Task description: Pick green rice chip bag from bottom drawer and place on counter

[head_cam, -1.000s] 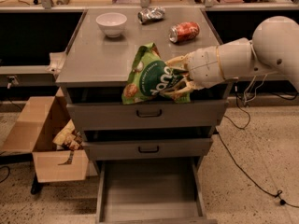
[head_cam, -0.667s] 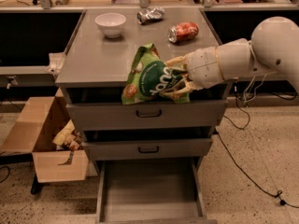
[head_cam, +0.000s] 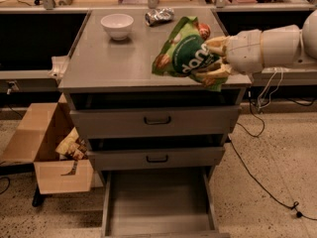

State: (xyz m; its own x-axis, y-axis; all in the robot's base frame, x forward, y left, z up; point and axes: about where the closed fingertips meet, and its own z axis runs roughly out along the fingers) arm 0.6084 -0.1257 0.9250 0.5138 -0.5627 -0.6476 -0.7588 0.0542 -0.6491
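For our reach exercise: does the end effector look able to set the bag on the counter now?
Probably yes: the end effector, shut on the bag, hangs over the front edge of the counter, with bare top beside it.

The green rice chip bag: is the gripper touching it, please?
Touching. The camera view shows the gripper, above the counter on the right, clamped on the green rice chip bag.
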